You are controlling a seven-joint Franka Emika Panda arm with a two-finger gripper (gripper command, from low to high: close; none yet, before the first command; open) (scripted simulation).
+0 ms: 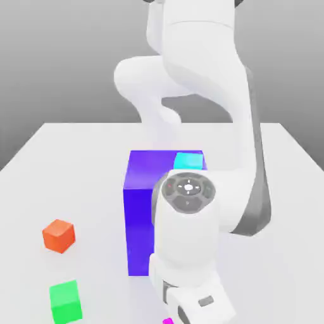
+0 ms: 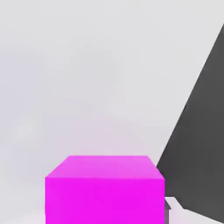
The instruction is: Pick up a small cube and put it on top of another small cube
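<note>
The white arm (image 1: 209, 126) is bending down over the front of the pale table (image 1: 38, 164), its wrist (image 1: 187, 190) sitting in front of the big blue-purple block (image 1: 140, 209) and hiding part of that block's right side in the exterior view. The hand (image 1: 199, 307) is reaching low toward the near edge of the table, at the bottom of that view.

The small pink cube (image 2: 105, 190) is lying on the table just below the hand — in the exterior view only a sliver of it (image 1: 168, 321) is peeking out at the bottom edge, just to the exterior view's left of the hand. In the hand view it is sitting close to the camera, showing its top and 1 side face, with a small grey piece (image 2: 167, 209) touching its side and a dark slanted shape (image 2: 201, 144) rising beside it.

Whether the fingers are spread or closed on the cube, I cannot tell.

A cyan cube (image 1: 188, 161) is resting on top of the blue-purple block, at its front corner toward the exterior view's right. 2 more cubes are lying on the table toward the exterior view's left, well apart from the hand: an orange one (image 1: 59, 235) and, nearer the front edge, a green one (image 1: 66, 301).
</note>
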